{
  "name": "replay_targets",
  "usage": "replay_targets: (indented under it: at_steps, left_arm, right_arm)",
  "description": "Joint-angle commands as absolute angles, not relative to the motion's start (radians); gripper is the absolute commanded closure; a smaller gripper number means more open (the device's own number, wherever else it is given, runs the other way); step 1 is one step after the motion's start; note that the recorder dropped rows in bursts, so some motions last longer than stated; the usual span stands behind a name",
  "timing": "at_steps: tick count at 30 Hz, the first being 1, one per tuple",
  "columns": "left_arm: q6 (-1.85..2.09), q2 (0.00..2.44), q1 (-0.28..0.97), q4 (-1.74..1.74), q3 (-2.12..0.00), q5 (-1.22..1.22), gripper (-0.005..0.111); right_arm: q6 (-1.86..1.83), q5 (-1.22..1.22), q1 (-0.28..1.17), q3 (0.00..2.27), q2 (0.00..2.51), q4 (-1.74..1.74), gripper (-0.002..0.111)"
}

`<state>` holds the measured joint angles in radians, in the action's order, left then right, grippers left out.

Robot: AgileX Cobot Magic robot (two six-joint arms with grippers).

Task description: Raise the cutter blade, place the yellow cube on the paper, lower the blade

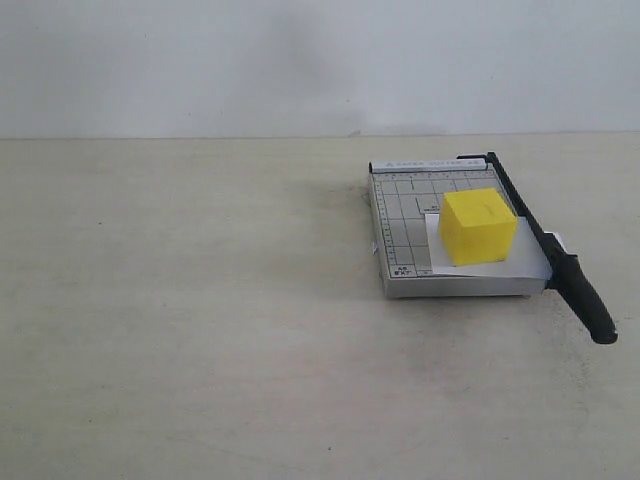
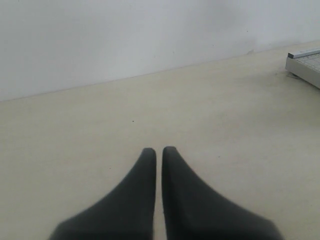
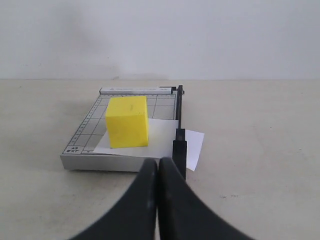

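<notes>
The yellow cube (image 1: 478, 226) (image 3: 127, 121) sits on the white paper (image 1: 525, 262) (image 3: 162, 139), which lies on the grey gridded trimmer base (image 1: 400, 215) (image 3: 85, 135). The black cutter blade (image 1: 530, 225) (image 3: 178, 112) lies lowered along the base's right edge, over the paper, its thick handle (image 1: 588, 300) sticking out past the front. My right gripper (image 3: 158, 162) is shut and empty, well back from the trimmer and its handle. My left gripper (image 2: 159, 150) is shut and empty over bare table, far from the trimmer (image 2: 306, 64). Neither arm shows in the exterior view.
The beige table (image 1: 200, 330) meets a white wall (image 1: 300, 60) at the back. The trimmer stands on the right half of the table.
</notes>
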<state>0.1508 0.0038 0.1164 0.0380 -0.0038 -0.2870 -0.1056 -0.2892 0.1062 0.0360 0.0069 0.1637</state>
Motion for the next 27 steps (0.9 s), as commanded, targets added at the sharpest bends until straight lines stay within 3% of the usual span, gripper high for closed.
replay_targets:
  at_steps: [1, 27]
  left_arm:
    - [0.142, 0.0, 0.113, 0.038, 0.0, -0.279, 0.102]
    - [0.142, 0.0, 0.113, 0.038, 0.0, -0.277, 0.102]
  right_arm:
    - [-0.059, -0.218, 0.102, 0.0, 0.0, 0.133, 0.108]
    - [-0.059, -0.227, 0.102, 0.0, 0.0, 0.125, 0.108]
